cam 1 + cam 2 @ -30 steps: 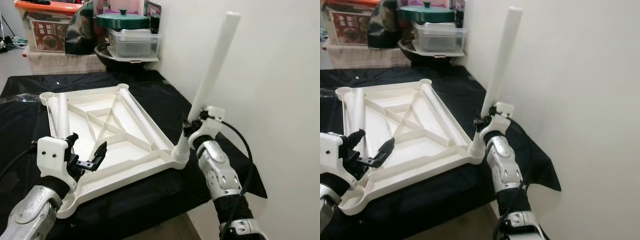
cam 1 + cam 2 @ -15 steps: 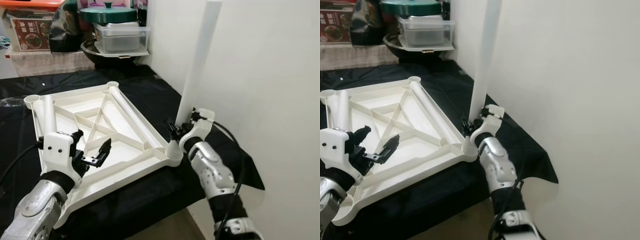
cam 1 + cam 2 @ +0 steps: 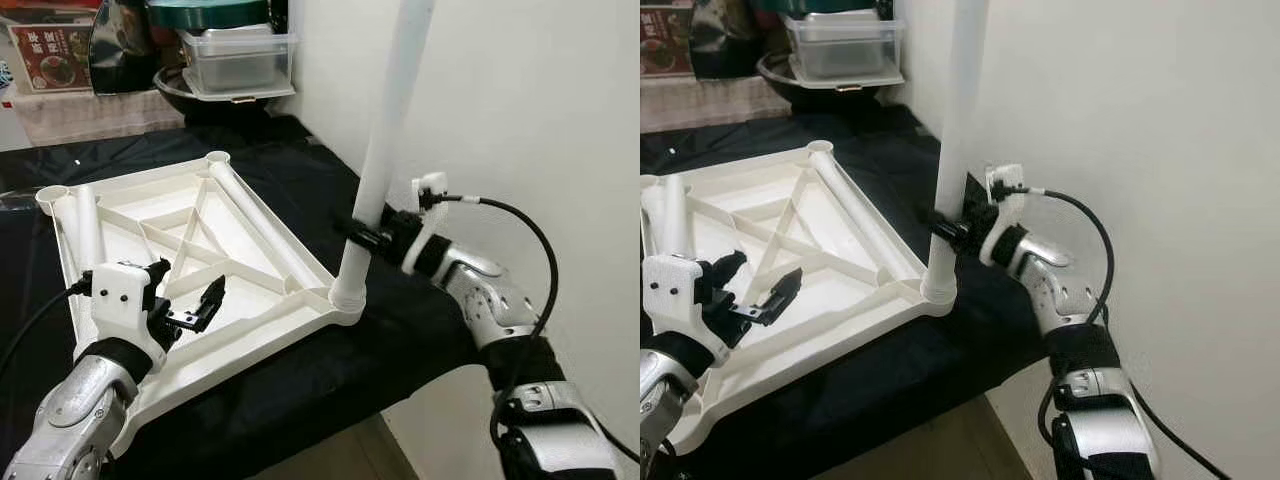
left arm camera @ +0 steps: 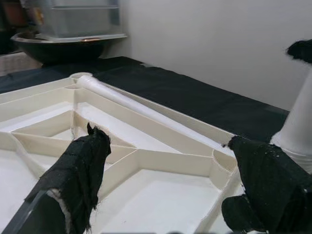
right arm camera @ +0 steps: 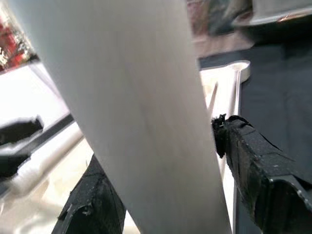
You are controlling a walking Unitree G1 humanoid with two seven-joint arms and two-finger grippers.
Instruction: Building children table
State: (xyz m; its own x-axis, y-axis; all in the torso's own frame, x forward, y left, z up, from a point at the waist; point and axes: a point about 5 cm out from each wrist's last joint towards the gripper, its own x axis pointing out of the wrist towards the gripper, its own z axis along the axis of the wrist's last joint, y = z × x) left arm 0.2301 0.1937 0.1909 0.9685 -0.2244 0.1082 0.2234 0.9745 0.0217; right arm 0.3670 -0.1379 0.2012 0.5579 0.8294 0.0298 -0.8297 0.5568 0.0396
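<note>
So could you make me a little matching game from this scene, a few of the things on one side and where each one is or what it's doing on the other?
Things:
1. upright white leg
2. right gripper
3. left gripper
4. loose white leg

Places or states:
A. open, above the upturned tabletop
B. lying flat inside the tabletop, along its left side
C. standing in the tabletop's near right corner socket
D. closed around a leg, a little above the socket

Pairs: 1-C, 2-D, 3-A, 4-B
</note>
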